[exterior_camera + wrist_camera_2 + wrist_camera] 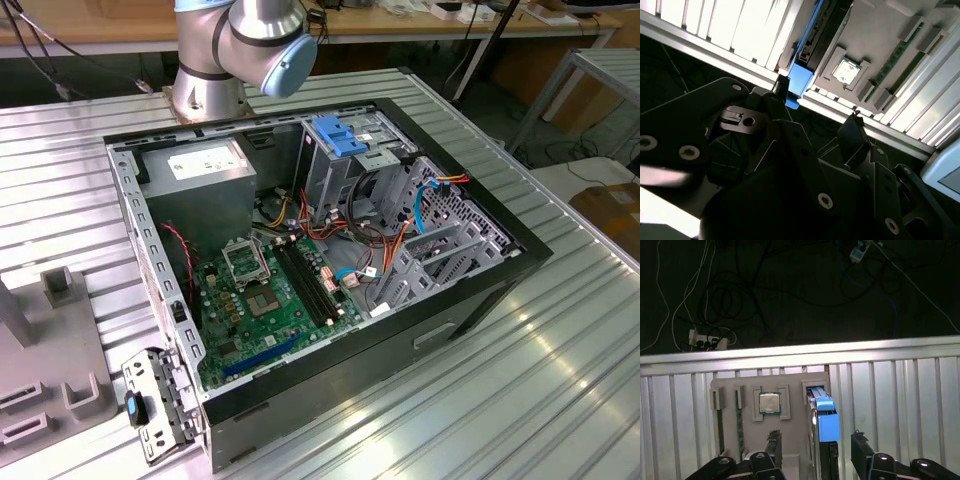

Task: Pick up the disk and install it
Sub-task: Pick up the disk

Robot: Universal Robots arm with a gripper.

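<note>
The fingers (862,447) stand wide apart and hold nothing. The disk (824,427) sits in the gap between them, with clear space on either side in the first wrist view. It stands on edge in a slot of a grey tray (795,415), its bright blue carrier end turned toward the fingers. In the second wrist view that blue end of the disk (800,80) lies just beside one fingertip of the fingers (855,135) — whether they touch, I cannot tell.

Past the disk, beyond the other finger's tip, a square processor (770,402) lies flat in a recess of the same tray. Farther out on that side, green memory sticks (740,422) stand in narrow slots.

The tray rests on a ribbed metal surface (900,400) that runs on beyond the fingertips to a bright edge. Beyond that edge lies a dark floor (790,290) with loose cables and a power strip (705,338).

In the exterior view an open computer case (330,250) lies on the surface — the tray (50,370) is at the exterior view's left.
</note>
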